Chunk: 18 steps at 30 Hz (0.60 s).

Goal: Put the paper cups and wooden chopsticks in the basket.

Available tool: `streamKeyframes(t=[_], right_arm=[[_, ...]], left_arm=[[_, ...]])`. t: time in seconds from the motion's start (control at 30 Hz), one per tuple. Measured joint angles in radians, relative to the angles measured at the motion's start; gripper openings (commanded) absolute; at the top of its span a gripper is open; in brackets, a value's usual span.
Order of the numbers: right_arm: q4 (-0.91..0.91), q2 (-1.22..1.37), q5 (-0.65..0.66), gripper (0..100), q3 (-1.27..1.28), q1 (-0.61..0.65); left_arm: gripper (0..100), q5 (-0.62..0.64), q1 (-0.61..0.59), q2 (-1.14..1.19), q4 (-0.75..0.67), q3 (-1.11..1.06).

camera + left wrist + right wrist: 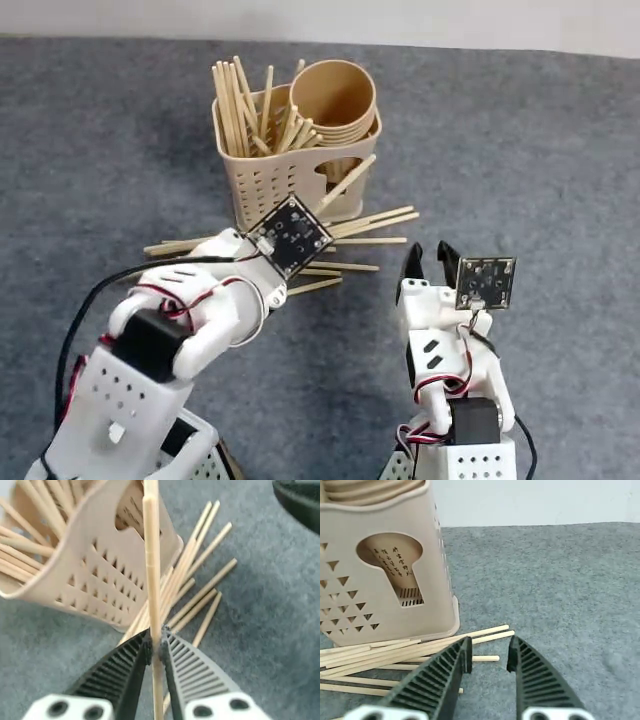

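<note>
A beige perforated basket [262, 185] stands at the back middle. Stacked paper cups [335, 95] fill its right compartment and several wooden chopsticks [245, 100] stand in its left one. My left gripper [156, 647] is shut on one chopstick [152, 565] held up in the air; in the high view the same chopstick [347, 183] passes in front of the basket's handle cutout. Several loose chopsticks [365, 238] lie on the mat in front of the basket. My right gripper [428, 262] stands open, with nothing in it, just right of them [489, 655].
The grey mat [540, 150] covers the whole table. The right gripper's black fingertip [300, 500] shows far off in the left wrist view. The cups [395, 567] are seen through the basket's cutout. There is free room to the left and right of the basket.
</note>
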<state>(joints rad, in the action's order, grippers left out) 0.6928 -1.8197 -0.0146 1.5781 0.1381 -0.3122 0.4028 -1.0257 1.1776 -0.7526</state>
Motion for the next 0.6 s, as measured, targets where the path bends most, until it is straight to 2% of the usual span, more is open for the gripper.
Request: streamKeyframes(t=[0.3,0.43,0.6], right_arm=[[0.0,0.0,0.0,12.3,0.0,0.0],[0.0,0.0,0.0,12.3,0.0,0.0],[0.0,0.0,0.0,12.3,0.0,0.0]], left_arm=[[1,0.008,0.0,-0.077,-0.109,0.0],[1,0.072,-0.009,-0.098,-0.18,0.0],[1,0.138,-0.086,-0.138,-0.267,0.0]])
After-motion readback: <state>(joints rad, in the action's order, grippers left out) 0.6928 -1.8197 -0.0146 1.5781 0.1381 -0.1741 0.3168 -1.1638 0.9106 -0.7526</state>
